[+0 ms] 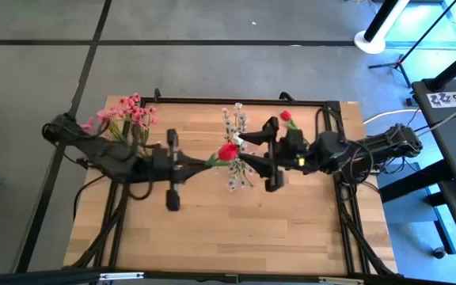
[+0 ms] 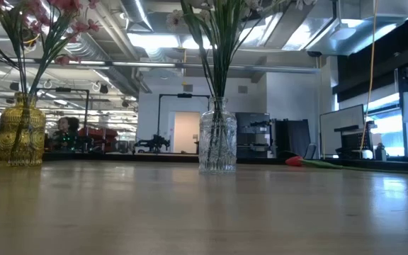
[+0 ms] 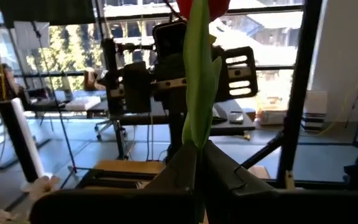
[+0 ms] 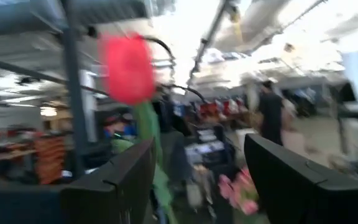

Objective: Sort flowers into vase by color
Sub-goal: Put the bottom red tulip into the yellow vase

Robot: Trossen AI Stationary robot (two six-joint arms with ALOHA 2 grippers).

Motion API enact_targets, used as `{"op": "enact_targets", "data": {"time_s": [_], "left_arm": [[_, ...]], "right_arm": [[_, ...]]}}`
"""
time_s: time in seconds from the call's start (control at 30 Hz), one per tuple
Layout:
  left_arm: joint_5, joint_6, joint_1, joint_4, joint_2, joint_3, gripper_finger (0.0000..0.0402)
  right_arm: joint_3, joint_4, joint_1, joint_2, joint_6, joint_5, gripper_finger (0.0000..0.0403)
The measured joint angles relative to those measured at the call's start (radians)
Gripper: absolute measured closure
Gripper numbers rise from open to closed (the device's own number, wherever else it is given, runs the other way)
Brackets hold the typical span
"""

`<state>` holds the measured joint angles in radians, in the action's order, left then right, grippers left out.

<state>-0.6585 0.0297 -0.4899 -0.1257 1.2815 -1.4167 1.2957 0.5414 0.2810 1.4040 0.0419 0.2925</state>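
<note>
The left gripper point(image 1: 199, 161) was clenched on the green stem of a red rosebud point(image 1: 228, 150), and the left wrist view showed it plainly: the two dark fingers point(image 3: 182, 171) pressed together with the stem and its long leaf rising straight up between them, the red bloom cut off at the edge. Directly ahead of that grip, facing it across the middle of the table point(image 1: 212, 229), sat the right gripper point(image 1: 264, 154). Its fingers point(image 4: 120, 177) stood spread apart with a wide gap, and the rosebud showed blurred just inside one finger; whether any finger touched the stem could not be told.

Crowding the meeting point was the clear glass vase point(image 2: 217, 144), just beside and partly beneath the two grippers, with thin green stems and small white blossom sprigs point(image 1: 233, 119) fanning out around the rosebud. Beyond the right gripper, towards the table's far edge, a second red rosebud point(image 1: 286, 115) lay flat on the wood, its stem stretched along the surface in the low view. Behind the left gripper, alongside its arm, stood the yellow glass vase point(image 2: 20, 133) carrying the pink blossom sprays point(image 1: 125, 115). A person showed faintly in the room behind that vase.
</note>
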Motion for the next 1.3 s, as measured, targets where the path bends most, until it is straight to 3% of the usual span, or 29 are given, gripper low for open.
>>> {"op": "enact_targets", "data": {"time_s": [0.13,0.27,0.4,0.53,0.67,0.9,1.07,1.3], "left_arm": [[0.037,-0.002,0.051,0.035,0.02,0.011,0.0397],[0.049,-0.01,0.081,0.035,0.038,0.011,0.0397],[0.078,-0.058,0.104,0.035,0.053,0.011,0.0397],[0.078,-0.089,0.113,0.034,0.064,0.011,0.0396],[0.076,-0.106,0.117,0.033,0.066,0.011,0.0396],[0.074,-0.106,0.122,0.03,0.066,0.011,0.0388],[0.074,-0.109,0.121,0.021,0.074,0.011,0.0376],[0.079,-0.11,0.111,0.005,0.074,0.011,0.0396]], "right_arm": [[0.0,-0.072,-0.001,0.006,0.037,0.085,0.0157],[0.0,-0.081,0.0,0.006,0.056,-0.023,0.0157],[0.0,-0.082,0.001,0.008,0.036,0.026,0.0157],[0.0,-0.073,-0.001,0.02,-0.026,0.009,0.0173],[-0.001,-0.074,0.0,0.033,-0.047,-0.016,0.023],[-0.001,-0.087,-0.008,0.037,-0.048,-0.027,0.0388],[-0.001,-0.095,-0.021,0.037,0.008,-0.037,0.0362],[-0.001,-0.081,-0.021,0.037,0.011,-0.073,0.0304]]}}
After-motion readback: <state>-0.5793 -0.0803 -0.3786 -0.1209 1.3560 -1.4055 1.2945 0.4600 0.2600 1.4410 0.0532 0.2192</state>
